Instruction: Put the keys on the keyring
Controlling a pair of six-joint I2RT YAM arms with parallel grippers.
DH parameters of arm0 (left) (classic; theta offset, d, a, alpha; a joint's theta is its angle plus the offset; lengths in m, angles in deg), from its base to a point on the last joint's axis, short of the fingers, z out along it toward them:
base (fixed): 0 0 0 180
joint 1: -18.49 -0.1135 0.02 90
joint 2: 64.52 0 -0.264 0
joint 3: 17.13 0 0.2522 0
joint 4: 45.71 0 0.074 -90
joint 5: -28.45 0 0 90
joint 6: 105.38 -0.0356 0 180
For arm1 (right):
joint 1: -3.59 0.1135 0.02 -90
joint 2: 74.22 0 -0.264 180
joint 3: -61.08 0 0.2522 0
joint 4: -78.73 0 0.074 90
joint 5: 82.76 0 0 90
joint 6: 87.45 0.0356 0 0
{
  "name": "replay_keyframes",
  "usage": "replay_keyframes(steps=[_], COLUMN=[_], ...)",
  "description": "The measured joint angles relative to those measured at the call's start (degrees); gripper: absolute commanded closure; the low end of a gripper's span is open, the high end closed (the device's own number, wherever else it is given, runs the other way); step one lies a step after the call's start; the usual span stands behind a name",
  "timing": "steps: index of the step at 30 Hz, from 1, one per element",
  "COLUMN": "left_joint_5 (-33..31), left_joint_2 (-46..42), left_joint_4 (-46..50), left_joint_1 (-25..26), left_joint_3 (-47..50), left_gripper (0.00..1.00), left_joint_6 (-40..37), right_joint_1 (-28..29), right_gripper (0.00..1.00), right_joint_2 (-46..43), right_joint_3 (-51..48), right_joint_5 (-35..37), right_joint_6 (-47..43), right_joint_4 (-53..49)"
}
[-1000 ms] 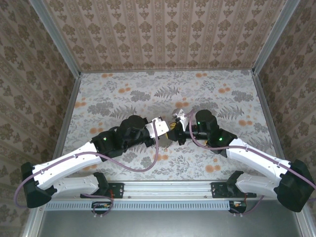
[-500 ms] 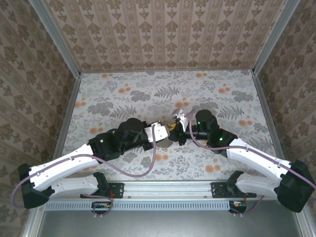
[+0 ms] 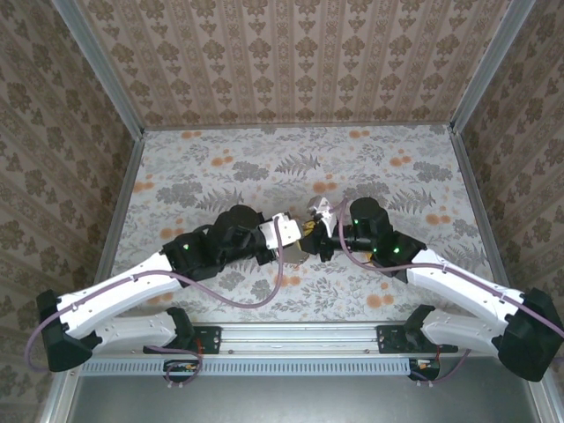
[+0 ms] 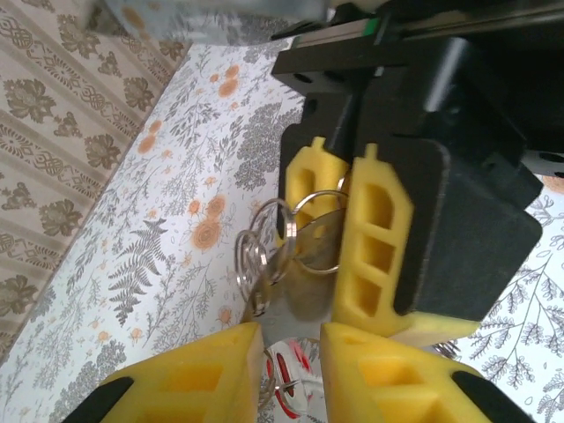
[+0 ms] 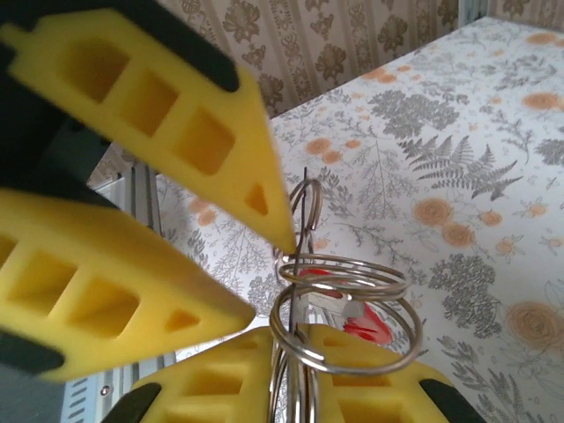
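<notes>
Top external: both arms reach in from the near edge, and the left gripper (image 3: 298, 240) and right gripper (image 3: 319, 227) meet tip to tip just right of the middle of the floral table (image 3: 220, 167), held above it. Small parts between the tips are too fine to resolve here.

Left wrist: the right gripper (image 4: 339, 264) comes in from the far side with its yellow fingers (image 4: 374, 238) drawn close together. The keyring (image 4: 264, 242), a cluster of silver split rings, is clamped between them and sticks out to the left. A flat, dull metal piece (image 4: 308, 286) hangs in the same gap below the rings. It is probably the key, but its head is hidden.
The left gripper (image 4: 291, 339) has its jaws narrow. A red-and-white piece (image 4: 286, 370) on a thin wire loop sits in the gap. I cannot tell whether it is pinched or only lying between the pads.

Right wrist: the right gripper (image 5: 295, 352) has the keyring (image 5: 344, 295) rising upright out of its closed jaws, coils stacked. The left gripper (image 5: 273, 278) points in from the left, its tips touching or just beside the top loop. The red-and-white piece (image 5: 357, 324) shows behind the coils.
</notes>
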State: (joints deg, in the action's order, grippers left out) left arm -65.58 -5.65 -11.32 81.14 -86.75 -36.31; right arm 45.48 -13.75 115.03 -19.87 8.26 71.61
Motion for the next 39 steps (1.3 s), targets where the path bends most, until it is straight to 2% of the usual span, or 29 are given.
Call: replay_keyframes(steps=[8,12,19,32,39], left_joint_5=[6.21,8.9,12.68,14.58,14.1], left_joint_2=[-3.26,-4.59,-3.74,2.86,5.18], left_joint_4=[0.46,0.72,0.61,0.57,0.55], left_joint_1=[-3.89,-4.04,-3.3,-3.02,-2.99], left_joint_3=[-0.72,-1.75,-2.82,-5.31,-6.88], left_gripper=[0.77,0.76,0.73,0.73,0.82], left_joint_6=[5.31,7.5,9.44,10.29,10.43], right_joint_1=[3.65,6.69,8.96,10.12,10.12], right_gripper=[1.0,1.0,1.0,1.0,1.0], right_joint_2=[-7.04,-8.2,-7.56,-6.67,-6.6], right_joint_3=[-6.49,-7.98,-8.0,-8.0,-8.0], right_joint_5=[9.66,16.28,22.32,24.76,25.51], right_joint_6=[-5.7,-9.88,-14.08,-16.35,-16.5], right_joint_4=[5.51,7.65,9.64,9.79,9.62])
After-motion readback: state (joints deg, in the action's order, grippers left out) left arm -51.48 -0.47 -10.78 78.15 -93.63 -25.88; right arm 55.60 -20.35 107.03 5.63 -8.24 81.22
